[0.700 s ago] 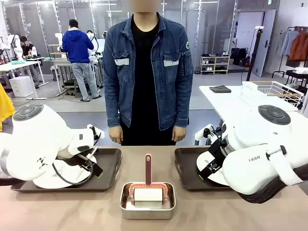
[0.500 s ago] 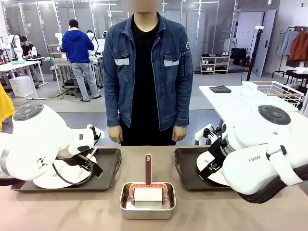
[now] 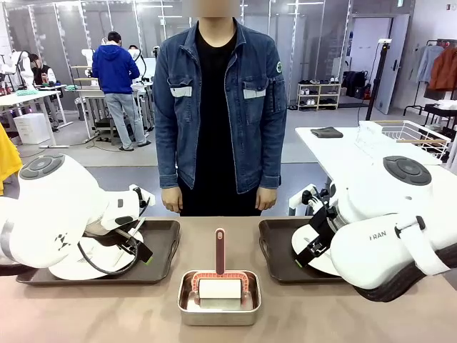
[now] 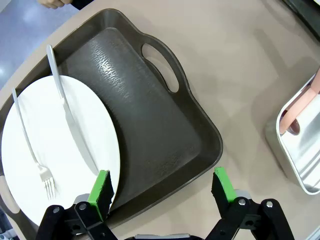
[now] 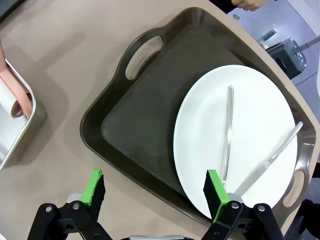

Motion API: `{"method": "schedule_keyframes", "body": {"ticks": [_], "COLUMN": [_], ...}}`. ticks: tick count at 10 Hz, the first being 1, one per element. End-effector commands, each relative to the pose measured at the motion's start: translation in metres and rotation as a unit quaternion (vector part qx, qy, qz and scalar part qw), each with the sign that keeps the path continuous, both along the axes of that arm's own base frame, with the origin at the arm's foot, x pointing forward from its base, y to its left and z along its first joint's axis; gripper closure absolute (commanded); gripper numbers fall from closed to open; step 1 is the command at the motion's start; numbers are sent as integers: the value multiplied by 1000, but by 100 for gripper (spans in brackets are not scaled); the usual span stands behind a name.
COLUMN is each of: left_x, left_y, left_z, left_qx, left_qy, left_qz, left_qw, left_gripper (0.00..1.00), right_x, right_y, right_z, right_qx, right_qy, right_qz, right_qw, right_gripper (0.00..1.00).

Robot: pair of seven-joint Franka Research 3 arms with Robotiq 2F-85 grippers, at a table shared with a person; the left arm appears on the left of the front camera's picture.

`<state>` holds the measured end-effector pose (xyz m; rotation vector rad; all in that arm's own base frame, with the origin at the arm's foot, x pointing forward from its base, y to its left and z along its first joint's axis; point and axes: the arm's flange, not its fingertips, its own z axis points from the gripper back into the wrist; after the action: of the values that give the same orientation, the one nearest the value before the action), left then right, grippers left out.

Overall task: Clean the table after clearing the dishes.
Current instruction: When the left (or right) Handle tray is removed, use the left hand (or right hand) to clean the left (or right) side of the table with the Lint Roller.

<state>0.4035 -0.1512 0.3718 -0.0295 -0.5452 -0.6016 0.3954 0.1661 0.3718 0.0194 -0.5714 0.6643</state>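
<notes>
Grey floor (image 3: 300, 141), glass partitions (image 3: 68, 28), white side table (image 3: 344, 161)

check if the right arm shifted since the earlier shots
No. The right arm lines up with the right tray and the steel pan exactly as before.

White rounded arms (image 3: 57, 207) — black cables, black jaws with green pads (image 4: 101, 192).

Front view, compared over the preceding moments: no change is discernible. The left arm (image 3: 57, 207) above the left tray (image 3: 163, 246) near the tabletop's (image 3: 321, 314) left edge, the right arm (image 3: 389, 236) above the right tray (image 3: 275, 250) near its right edge, and the person (image 3: 218, 107) at the far edge all occupy identical positions.
</notes>
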Motion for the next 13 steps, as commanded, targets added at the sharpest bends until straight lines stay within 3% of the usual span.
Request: {"method": "schedule_keyframes", "body": {"ticks": [1,7,8,11,13], "left_x": [0,0,7,32,50], "left_y": [0,0,3,32,62], "left_z": [0,0,14,55,68], "left_qx": [0,0,-2,-71,-168], "left_qy": [0,0,-4,82,149], "left_qz": [0,0,-16,-66,-109], "left_qw": [1000,1000,1000,992,968], "left_gripper": [0,0,0,0,0], "right_x": [0,0,15,56,72], "right_y": [0,0,-6,-29,-48], "right_z": [0,0,11,46,56], "right_qx": [1,0,12,123,206], "right_qy": [0,0,16,88,139], "right_qz": [-1,0,19,65,79], "right_qw": [1000,1000,1000,986,965], "right_gripper": [0,0,0,0,0]}}
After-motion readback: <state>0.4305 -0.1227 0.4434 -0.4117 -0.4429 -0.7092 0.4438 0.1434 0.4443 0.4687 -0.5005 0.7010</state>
